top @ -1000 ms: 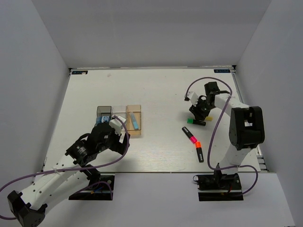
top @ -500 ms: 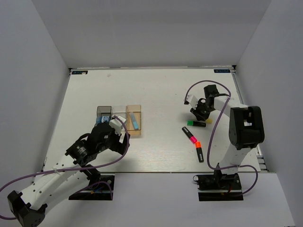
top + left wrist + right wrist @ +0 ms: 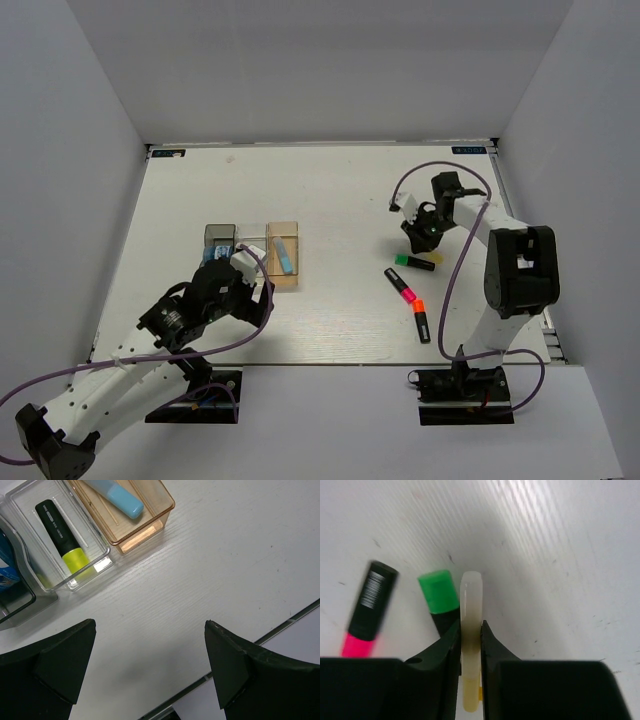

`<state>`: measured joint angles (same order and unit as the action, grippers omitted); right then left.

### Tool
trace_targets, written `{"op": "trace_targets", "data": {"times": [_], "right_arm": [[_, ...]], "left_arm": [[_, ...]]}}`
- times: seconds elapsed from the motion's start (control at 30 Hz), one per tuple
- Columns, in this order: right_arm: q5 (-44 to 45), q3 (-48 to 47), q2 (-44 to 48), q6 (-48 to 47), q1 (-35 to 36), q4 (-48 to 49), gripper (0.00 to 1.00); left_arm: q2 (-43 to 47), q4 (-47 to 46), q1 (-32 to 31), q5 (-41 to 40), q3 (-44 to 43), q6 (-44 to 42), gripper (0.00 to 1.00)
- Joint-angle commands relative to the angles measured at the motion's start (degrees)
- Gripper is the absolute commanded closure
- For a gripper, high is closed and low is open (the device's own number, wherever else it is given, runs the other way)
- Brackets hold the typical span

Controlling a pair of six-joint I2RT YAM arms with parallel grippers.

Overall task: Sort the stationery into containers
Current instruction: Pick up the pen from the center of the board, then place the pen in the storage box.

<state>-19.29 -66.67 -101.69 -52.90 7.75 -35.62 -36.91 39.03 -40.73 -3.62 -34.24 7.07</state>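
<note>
My right gripper [image 3: 424,230] [image 3: 470,626] is shut on a pale cream pen [image 3: 470,592] and holds it nearly level just above the table. A green-ended highlighter [image 3: 412,261] [image 3: 439,591] lies right beside it on the left. A pink-ended one [image 3: 399,284] [image 3: 368,614] and an orange-ended one [image 3: 419,318] lie nearer. My left gripper [image 3: 262,297] [image 3: 150,630] is open and empty in front of the trays. The clear tray [image 3: 20,502] holds a yellow highlighter [image 3: 64,536]. The tan tray [image 3: 285,280] [image 3: 150,525] holds a light-blue marker [image 3: 116,495]. The dark grey tray [image 3: 219,234] holds a blue block [image 3: 6,565].
The three trays stand side by side at left centre. A small yellow thing [image 3: 438,257] shows by the green highlighter's right end. The table's near edge [image 3: 280,625] runs just behind my left fingers. White walls enclose the table on three sides.
My right gripper has closed on the pale pen. The left arm has not moved.
</note>
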Motion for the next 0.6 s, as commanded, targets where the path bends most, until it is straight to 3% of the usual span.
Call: {"op": "trace_targets", "data": {"times": [0.0,0.2,0.23,0.33,0.47,0.57], "right_arm": [[-12.6,-8.5,4.5,7.5,1.7,-8.4,1.0],[-19.6,-17.7,1.9,28.6,12.5,-6.8,1.0],[-19.4,-18.4,0.5,36.3,14.0,-4.2,1.0],[-18.0,-22.6,-4.0,50.9,23.3,2.1,1.0],[-15.5,-31.7,-9.5,68.3,28.9,10.0,1.0],[-7.5,-38.8,-14.2,78.5,32.2,9.7,1.0]], "left_arm": [[1.0,-0.2,-0.1,0.4,-1.8,0.0,0.0],[3.2,-1.4,-0.2,0.1,-0.9,-0.4,0.0],[3.6,-1.3,-0.1,0.2,-0.7,-0.5,0.0],[4.6,-1.9,-0.1,-0.3,-0.3,-0.7,0.0],[5.6,-2.4,-0.1,-1.3,0.6,-0.9,0.0],[5.9,-2.4,-0.1,-2.1,0.6,-1.1,0.0]]}}
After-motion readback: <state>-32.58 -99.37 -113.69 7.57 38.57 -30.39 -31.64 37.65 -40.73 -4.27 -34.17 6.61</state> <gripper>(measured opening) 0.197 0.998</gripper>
